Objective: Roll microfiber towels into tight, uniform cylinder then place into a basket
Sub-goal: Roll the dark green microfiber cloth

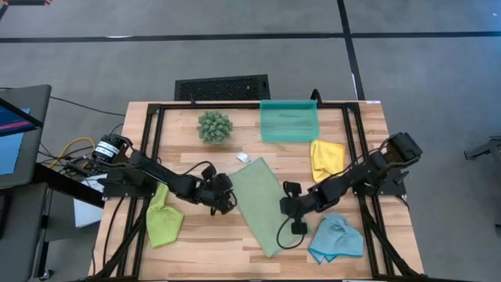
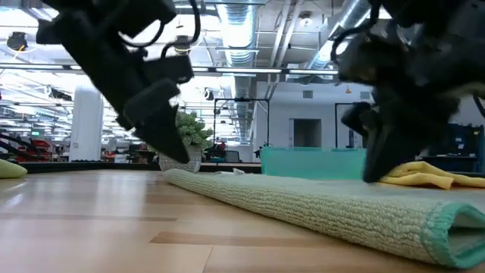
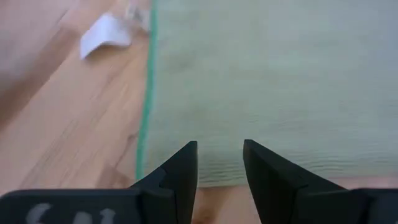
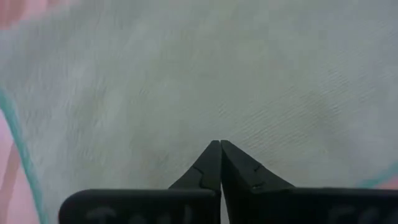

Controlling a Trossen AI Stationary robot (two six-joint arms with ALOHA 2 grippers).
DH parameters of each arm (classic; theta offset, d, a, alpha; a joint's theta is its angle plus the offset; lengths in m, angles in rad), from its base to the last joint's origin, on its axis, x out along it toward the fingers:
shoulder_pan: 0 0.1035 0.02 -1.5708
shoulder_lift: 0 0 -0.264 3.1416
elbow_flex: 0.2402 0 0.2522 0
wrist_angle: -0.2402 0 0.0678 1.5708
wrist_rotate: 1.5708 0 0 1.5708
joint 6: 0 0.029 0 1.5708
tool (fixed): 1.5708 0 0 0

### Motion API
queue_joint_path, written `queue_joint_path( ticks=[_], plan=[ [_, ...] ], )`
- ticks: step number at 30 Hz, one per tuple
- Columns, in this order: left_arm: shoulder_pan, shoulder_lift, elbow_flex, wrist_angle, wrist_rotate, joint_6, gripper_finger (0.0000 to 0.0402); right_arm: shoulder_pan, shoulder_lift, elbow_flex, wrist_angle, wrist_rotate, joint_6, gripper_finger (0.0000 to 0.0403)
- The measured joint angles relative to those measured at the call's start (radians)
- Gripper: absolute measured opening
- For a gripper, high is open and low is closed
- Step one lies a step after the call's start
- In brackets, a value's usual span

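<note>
The sage green towel [image 1: 261,205] lies folded into a long strip in the middle of the table; its near end [image 2: 455,227] shows a doubled fold. My left gripper [image 3: 219,149] stands open at the strip's left edge [image 3: 144,124], fingers pointing slantwise down. My right gripper [image 4: 217,144] is shut over the strip's right side [image 1: 275,210]. The lime green towel [image 1: 163,219], yellow towel [image 1: 326,157] and light blue towel [image 1: 335,239] lie crumpled on the table, untouched. The teal basket [image 1: 288,120] stands at the far edge. My left gripper's fingertips [image 3: 189,152] stand over the sage towel's left border; whether they touch the cloth I cannot tell. My right gripper sets its shut fingertips [image 4: 214,155] on the towel's upper face [image 4: 217,127], slanting down from the table's right. The cloth lies flat on the table there; whether any is pinched between them I cannot tell.
A spiky green plant ball [image 1: 214,125] stands left of the basket, and a small white scrap [image 1: 243,157] lies by the towel's far end. A black grille [image 1: 221,86] sits beyond the far edge. Black frame rails [image 1: 153,149] run along the table's sides.
</note>
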Motion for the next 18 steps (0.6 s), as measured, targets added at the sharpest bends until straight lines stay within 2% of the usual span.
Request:
queue_joint_path(
  ticks=[4, 7, 9, 13, 18],
  plan=[
    [0.042, 0.033, -0.04, 0.014, -0.074, -0.019, 0.0123, 0.001, 0.038, 0.005, 0.031, -0.096, 0.0, 0.0029],
    [0.098, 0.064, -0.046, 0.039, -0.143, -0.016, 0.0123, 0.005, 0.061, 0.007, 0.125, -0.173, -0.003, 0.0024],
    [0.136, 0.077, -0.045, 0.065, -0.167, 0.013, 0.0123, 0.006, 0.069, 0.019, 0.195, -0.185, -0.016, 0.002],
    [0.168, 0.07, -0.019, 0.042, -0.174, 0.076, 0.0123, -0.002, 0.052, 0.058, 0.234, -0.172, -0.026, 0.0017],
    [0.126, 0.049, 0.022, 0.011, -0.177, 0.118, 0.0123, -0.002, 0.043, 0.056, 0.226, -0.045, -0.053, 0.0022]
  ],
)
